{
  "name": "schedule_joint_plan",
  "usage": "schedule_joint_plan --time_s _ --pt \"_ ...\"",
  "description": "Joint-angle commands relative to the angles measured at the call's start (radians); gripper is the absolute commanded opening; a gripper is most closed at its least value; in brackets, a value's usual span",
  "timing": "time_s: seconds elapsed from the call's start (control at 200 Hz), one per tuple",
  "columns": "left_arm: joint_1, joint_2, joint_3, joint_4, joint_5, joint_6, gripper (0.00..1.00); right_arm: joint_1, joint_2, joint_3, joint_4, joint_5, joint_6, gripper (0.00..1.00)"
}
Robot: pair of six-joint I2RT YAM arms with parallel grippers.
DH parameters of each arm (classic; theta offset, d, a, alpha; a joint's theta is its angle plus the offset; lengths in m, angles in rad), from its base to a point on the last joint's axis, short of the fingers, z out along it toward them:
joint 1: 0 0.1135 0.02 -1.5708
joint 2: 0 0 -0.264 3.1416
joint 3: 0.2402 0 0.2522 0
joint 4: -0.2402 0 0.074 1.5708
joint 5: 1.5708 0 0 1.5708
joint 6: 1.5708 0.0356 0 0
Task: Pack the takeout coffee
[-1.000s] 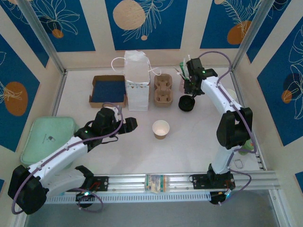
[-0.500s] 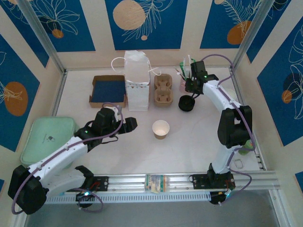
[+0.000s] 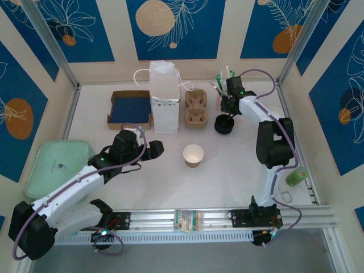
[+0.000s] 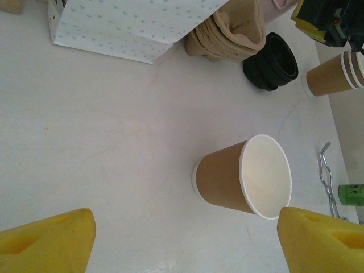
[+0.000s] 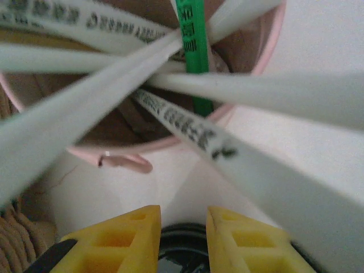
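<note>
Fetching a lid, I reckon: left tool [image 3: 156, 149] spread wide near the lidless coffee cup [image 3: 193, 155] mid-counter. Far side, right tool [image 5: 183, 224], jaws near together over the black lid stack [image 3: 224, 125]; can't tell if it pinches one. Next: peel one lid, cap the cup, then into the white bag [image 3: 165, 99]

The white table [image 3: 227, 176] bears a paper bag [image 3: 164, 102], cardboard tray [image 3: 130, 109], cup carrier [image 3: 197, 109], black lids [image 3: 223, 125] and an open cup [image 3: 193, 155].
</note>
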Motion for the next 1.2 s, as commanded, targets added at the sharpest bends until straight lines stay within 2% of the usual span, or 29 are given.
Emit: schedule_joint_plan --time_s 0.0,0.77,1.191 --pt "0.007 -0.021 0.008 -0.025 -0.018 0.021 0.83 -0.011 0.027 0.054 0.018 0.012 0.015 0.28" --pt "0.008 -0.062 -0.001 -0.049 -0.038 0.018 0.83 -0.045 0.212 0.284 -0.050 0.013 0.014 0.26" --pt "0.007 -0.084 -0.008 -0.055 -0.045 0.012 0.83 -0.066 0.252 0.373 -0.108 0.015 -0.027 0.27"
